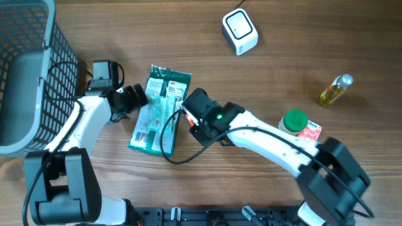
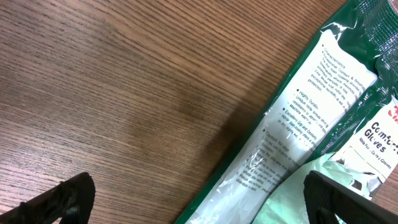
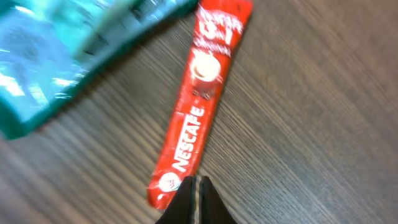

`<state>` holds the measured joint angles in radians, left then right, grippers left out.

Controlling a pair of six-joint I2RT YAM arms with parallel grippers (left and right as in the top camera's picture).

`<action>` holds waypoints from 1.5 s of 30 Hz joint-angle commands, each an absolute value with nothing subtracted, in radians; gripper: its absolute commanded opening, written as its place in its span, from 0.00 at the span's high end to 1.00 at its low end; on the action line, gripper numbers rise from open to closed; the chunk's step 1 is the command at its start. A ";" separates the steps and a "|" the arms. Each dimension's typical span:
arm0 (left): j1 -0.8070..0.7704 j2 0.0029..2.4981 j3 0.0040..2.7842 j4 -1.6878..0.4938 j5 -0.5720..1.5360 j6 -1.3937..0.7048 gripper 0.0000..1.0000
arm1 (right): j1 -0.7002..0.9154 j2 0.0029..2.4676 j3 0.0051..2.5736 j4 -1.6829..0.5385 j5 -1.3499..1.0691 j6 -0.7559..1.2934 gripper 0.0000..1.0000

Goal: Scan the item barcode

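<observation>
Scan not started: Nescafe sachet [image 3: 198, 99] flat on surface [image 1: 282, 69] by gloves pack [image 1: 157, 110], right tool [image 3: 195, 186] pressed together at its end, left tool [image 2: 199, 190] spread, scanner [image 1: 240, 31] well apart.

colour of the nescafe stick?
Red with white lettering. The Nescafe stick shows best in the right wrist view.

I count one basket [image 1: 63, 69], one glove pack [image 1: 160, 110], one red coffee stick [image 3: 199, 106], one white scanner [image 1: 240, 31], one little bottle [image 1: 335, 90], one green-lid tub [image 1: 294, 119].
</observation>
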<state>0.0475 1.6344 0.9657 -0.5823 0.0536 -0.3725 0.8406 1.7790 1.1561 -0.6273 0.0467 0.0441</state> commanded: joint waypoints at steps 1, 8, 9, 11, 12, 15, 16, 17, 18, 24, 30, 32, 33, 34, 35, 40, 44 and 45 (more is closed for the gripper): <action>0.058 1.637 0.959 -0.579 0.051 -0.378 0.00 | 0.838 1.837 1.169 -0.626 0.096 0.092 0.51; 0.058 1.637 0.959 -0.579 0.051 -0.378 0.00 | 0.838 1.869 1.169 -0.662 -0.032 0.109 0.49; 0.058 1.637 0.959 -0.579 0.051 -0.378 0.00 | 0.838 1.876 1.169 -0.663 -0.030 0.112 0.50; 0.058 1.637 0.959 -0.579 0.051 -0.378 0.00 | 0.838 1.896 1.169 -0.668 -0.023 0.112 0.51; 0.058 1.637 0.959 -0.579 0.051 -0.378 0.00 | 0.838 1.911 1.169 -0.669 -0.024 0.112 0.51; 0.058 1.637 0.959 -0.579 0.051 -0.378 0.00 | 0.838 1.952 1.169 -0.669 -0.027 0.111 0.51; 0.058 1.637 0.959 -0.579 0.051 -0.378 0.00 | 0.838 1.963 1.169 -0.667 -0.027 0.112 0.53; 0.058 1.637 0.959 -0.579 0.051 -0.378 0.00 | 0.838 1.975 1.169 -0.664 -0.027 0.111 0.59; 0.058 1.637 0.959 -0.579 0.051 -0.378 0.00 | 0.838 1.986 1.169 -0.662 -0.027 0.110 0.76; 0.058 1.637 0.959 -0.579 0.051 -0.378 0.00 | 0.779 1.845 1.174 -0.668 -0.100 0.142 0.96; 0.058 1.637 0.959 -0.579 0.051 -0.378 0.00 | 0.587 1.626 1.174 -0.671 -0.353 0.168 0.96; 0.058 1.637 0.959 -0.579 0.051 -0.378 0.00 | 0.568 1.619 1.174 -0.674 -0.345 0.169 0.96; 0.058 1.637 0.959 -0.579 0.051 -0.378 0.00 | 0.563 1.620 1.173 -0.675 -0.332 0.190 0.96; 0.058 1.637 0.959 -0.579 0.051 -0.378 0.00 | 0.559 1.620 1.170 -0.675 -0.310 0.224 0.96; 0.058 1.637 0.959 -0.579 0.051 -0.378 0.00 | 0.558 1.620 1.169 -0.683 -0.282 0.265 0.96; 0.058 1.637 0.959 -0.579 0.051 -0.378 0.00 | 0.558 1.620 1.169 -0.701 -0.205 0.273 0.96; 0.058 1.637 0.959 -0.579 0.051 -0.378 0.00 | 0.558 1.622 1.169 -0.693 -0.202 0.300 0.96; 0.058 1.637 0.959 -0.579 0.051 -0.378 0.00 | 0.558 1.623 1.169 -0.693 -0.202 0.300 0.96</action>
